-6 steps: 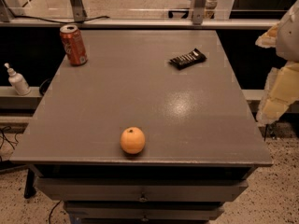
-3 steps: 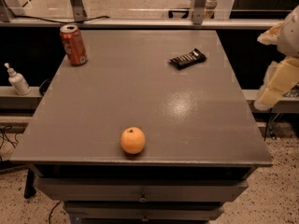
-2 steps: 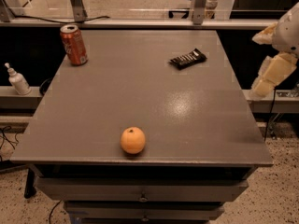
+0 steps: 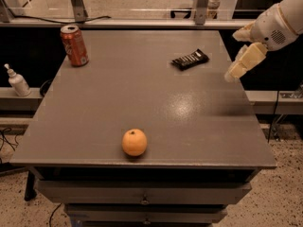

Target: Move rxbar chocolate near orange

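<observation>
A broad grey desk fills most of the room in front of me, its top a little glossy, with a patch of glare right of the middle. Under its front edge sit grey drawers with small pulls. Behind it runs a rail with metal posts.

The white arm comes in from the upper right corner and slopes down to the left. Its pale pincer hangs in the air over the right edge of the desk, toward the far end, tip pointing down and left. It touches nothing and carries nothing. It stands fully open.

A red can stands upright near the far left corner of the desk. The bar, black and shiny, lies flat on the far right part, turned at a slant, to the left of the pincer and apart from it. The orange rests near the front edge, a bit left of centre, stem end up. Bar and orange lie well apart, with bare desktop between them.

Off the desk, on a ledge to the left, stands a small white pump bottle.
</observation>
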Robot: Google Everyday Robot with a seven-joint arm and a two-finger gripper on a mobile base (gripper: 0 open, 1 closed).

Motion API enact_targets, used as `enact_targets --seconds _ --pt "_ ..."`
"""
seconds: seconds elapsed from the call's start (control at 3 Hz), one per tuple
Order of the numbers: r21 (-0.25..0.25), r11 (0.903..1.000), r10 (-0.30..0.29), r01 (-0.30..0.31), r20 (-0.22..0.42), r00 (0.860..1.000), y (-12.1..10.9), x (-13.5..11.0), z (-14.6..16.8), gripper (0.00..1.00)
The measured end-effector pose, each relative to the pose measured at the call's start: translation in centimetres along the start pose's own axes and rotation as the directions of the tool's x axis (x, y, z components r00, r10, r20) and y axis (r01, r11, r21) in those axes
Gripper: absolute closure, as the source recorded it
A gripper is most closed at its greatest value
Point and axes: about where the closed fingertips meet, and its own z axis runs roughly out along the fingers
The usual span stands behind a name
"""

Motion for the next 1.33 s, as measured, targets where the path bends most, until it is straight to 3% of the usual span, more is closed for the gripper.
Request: enact_targets --seconds 0.33,0.67,1.0,1.33 --pt "0.0 1.0 0.0 0.0 0.0 1.0 0.0 0.0 0.0 0.0" --pt "0.019 0.999 0.04 -0.04 0.04 0.998 -0.6 -0.4 0.6 0.0" --pt "0.022 0.9933 0.11 -0.114 0.136 0.985 -1.9 -3.4 4.3 0.0" --pt "0.002 0.9856 0.164 -0.169 0.227 0.96 -3.7 -6.7 8.0 0.0"
